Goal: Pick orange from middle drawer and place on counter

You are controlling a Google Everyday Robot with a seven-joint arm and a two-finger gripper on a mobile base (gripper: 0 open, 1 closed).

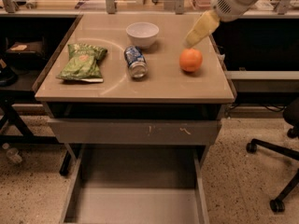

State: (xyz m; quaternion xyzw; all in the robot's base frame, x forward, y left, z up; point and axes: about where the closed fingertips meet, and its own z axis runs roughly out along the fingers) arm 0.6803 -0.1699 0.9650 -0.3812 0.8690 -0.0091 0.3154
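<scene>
The orange is being shown resting on the counter, near its right edge. The gripper is being held just above and behind the fruit, slanting down toward it from the upper right. The orange is not being gripped, and whether the gripper is spread or pressed together cannot be told. Farther left, a soda can lying on its side, a white bowl and a green chip bag are being displayed. Below, the middle drawer is being shown pulled out.
</scene>
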